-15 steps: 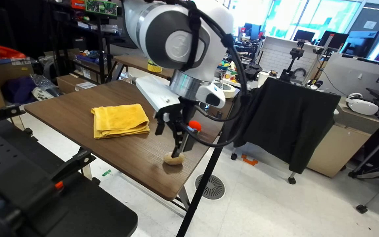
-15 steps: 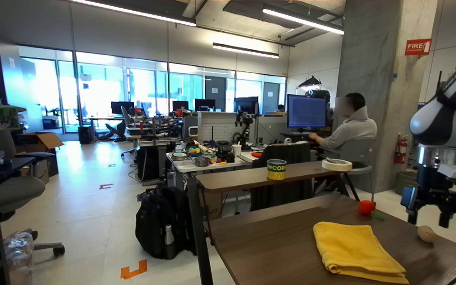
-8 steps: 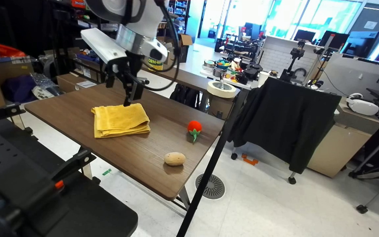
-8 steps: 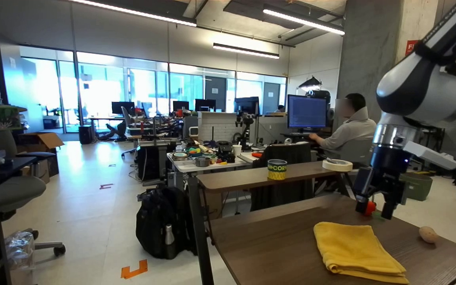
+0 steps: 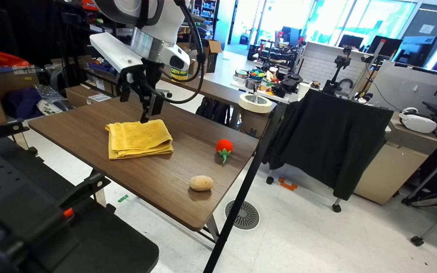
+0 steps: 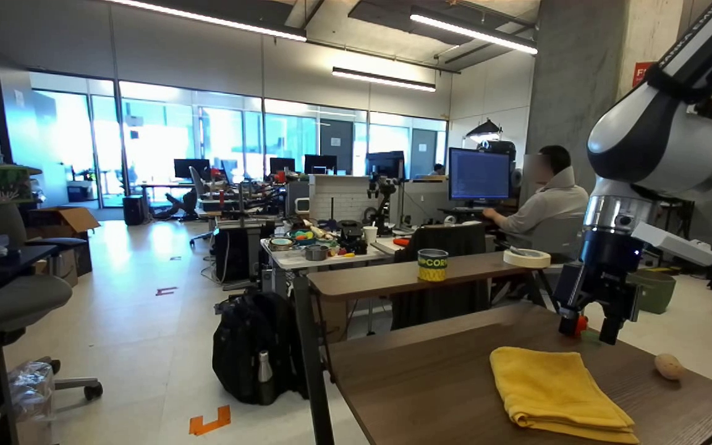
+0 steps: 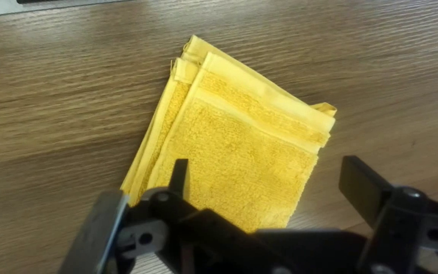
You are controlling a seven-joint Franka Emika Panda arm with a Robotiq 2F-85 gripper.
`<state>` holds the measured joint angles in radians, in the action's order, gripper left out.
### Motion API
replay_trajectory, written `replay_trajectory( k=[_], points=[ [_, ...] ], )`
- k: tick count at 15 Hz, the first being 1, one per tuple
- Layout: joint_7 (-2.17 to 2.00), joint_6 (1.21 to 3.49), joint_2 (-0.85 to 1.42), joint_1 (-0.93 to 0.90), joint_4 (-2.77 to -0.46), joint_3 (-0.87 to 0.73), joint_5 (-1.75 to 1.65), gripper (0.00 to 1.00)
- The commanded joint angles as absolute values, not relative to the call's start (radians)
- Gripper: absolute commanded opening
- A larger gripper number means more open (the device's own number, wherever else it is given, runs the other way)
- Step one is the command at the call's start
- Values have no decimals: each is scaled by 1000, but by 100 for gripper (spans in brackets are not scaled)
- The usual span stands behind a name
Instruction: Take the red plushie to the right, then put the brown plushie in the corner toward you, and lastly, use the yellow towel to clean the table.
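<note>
My gripper (image 5: 134, 110) hangs above the far part of the yellow towel (image 5: 139, 139), open with nothing held. In the wrist view its fingers (image 7: 179, 177) stand wide apart; one overlaps the folded towel (image 7: 238, 152), the other has bare wood behind it. Near the table's (image 5: 165, 180) right side lies the red plushie (image 5: 224, 145), green leaves toward the camera. One fingertip partly covers this red plushie (image 6: 581, 324) in an exterior view. The tan brown plushie (image 5: 201, 183) rests by the near corner, apart from the towel, and shows in both exterior views.
A raised shelf (image 6: 362, 283) runs along one table side, bearing a popcorn can (image 6: 432, 266) and a tape roll (image 6: 526, 258). A dark post (image 5: 237, 201) rises at the table's right edge. A black platform (image 5: 101, 227) stands in the foreground.
Over the last second my gripper has swung from above the brown plushie to above the yellow towel, with only a slight shift lately. Towel and plushies look unmoved; the jaws stay open.
</note>
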<state>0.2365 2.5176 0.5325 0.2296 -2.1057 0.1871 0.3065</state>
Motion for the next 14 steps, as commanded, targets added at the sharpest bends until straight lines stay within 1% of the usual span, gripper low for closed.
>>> replay_trajectory(
  k=[1, 5, 9, 12, 14],
  points=[
    [253, 2516, 586, 228, -2046, 187, 371, 100],
    [203, 2626, 664, 169, -1977, 189, 381, 100],
    [81, 2711, 757, 44, -1915, 137, 289, 100],
    [-62, 2664, 818, -53, -1882, 54, 214, 100],
    [-125, 2647, 851, -87, -1875, 10, 176, 100]
  ],
)
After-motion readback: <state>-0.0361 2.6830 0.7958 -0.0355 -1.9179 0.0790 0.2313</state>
